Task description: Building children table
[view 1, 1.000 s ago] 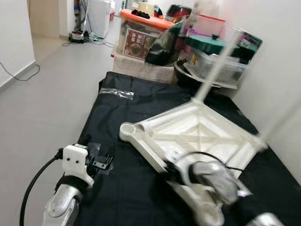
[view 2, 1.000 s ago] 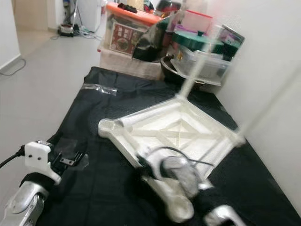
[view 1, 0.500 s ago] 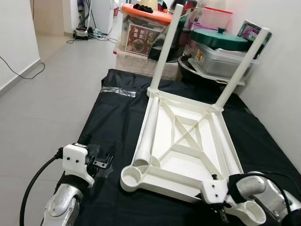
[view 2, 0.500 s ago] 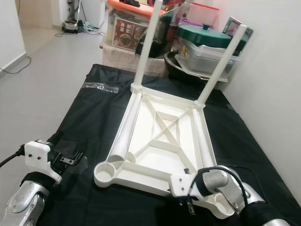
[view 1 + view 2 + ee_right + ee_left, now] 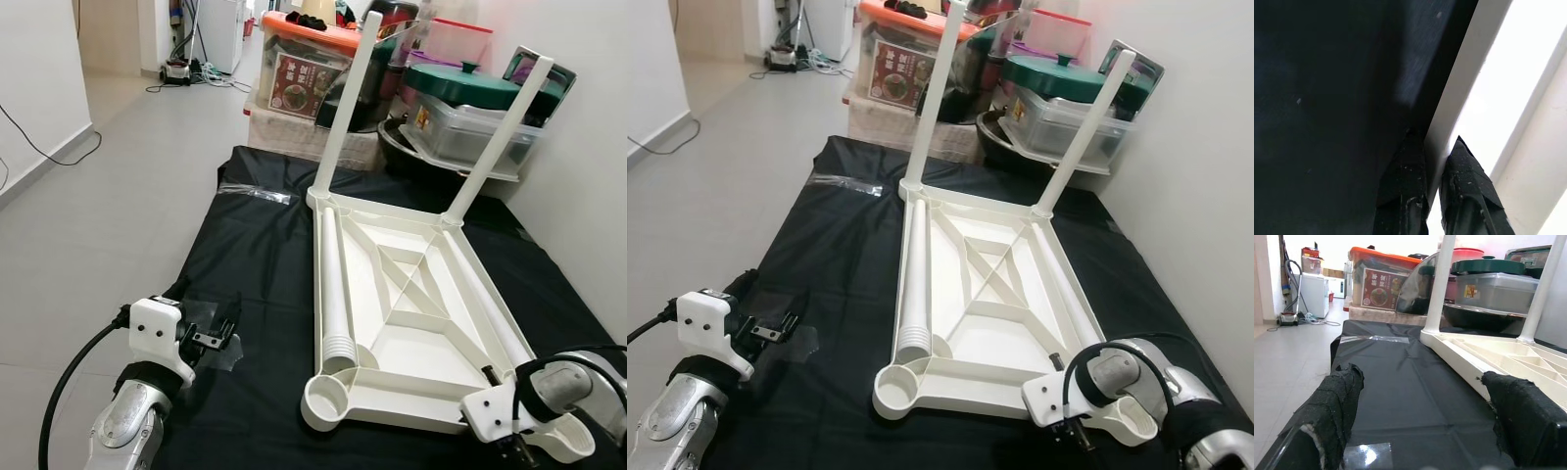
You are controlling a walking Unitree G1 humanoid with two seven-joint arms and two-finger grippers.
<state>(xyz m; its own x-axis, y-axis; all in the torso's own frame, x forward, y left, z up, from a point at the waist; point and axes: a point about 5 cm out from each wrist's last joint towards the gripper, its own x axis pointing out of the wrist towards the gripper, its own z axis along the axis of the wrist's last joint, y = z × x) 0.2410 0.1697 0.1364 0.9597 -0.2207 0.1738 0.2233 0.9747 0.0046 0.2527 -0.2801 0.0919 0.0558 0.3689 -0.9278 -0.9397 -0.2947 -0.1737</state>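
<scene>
A white plastic table top (image 5: 392,406) lies upside down on a black sheet (image 5: 265,255). Two white legs (image 5: 348,98) (image 5: 500,132) stand upright in its far corners. A third, loose leg (image 5: 336,284) lies inside the frame along its left side. The near-left corner socket (image 5: 326,399) holds nothing. At the near-right corner my right gripper (image 5: 514,448) is shut on the table top's rim; in the right wrist view its fingers (image 5: 1403,186) pinch the thin white edge. My left gripper (image 5: 211,338) hangs open above the sheet left of the table, nothing between its fingers (image 5: 1332,406).
Storage boxes with an orange lid (image 5: 304,69) and a green-lidded container (image 5: 460,88) crowd the far end of the sheet. A white wall (image 5: 588,147) runs close on the right. Grey floor (image 5: 98,196) stretches to the left. A strip of clear tape (image 5: 257,194) lies on the sheet.
The table top has swung from a diagonal to lying lengthwise, its near end shifting right with my right gripper. The loose leg moved with it. The left arm stayed put.
</scene>
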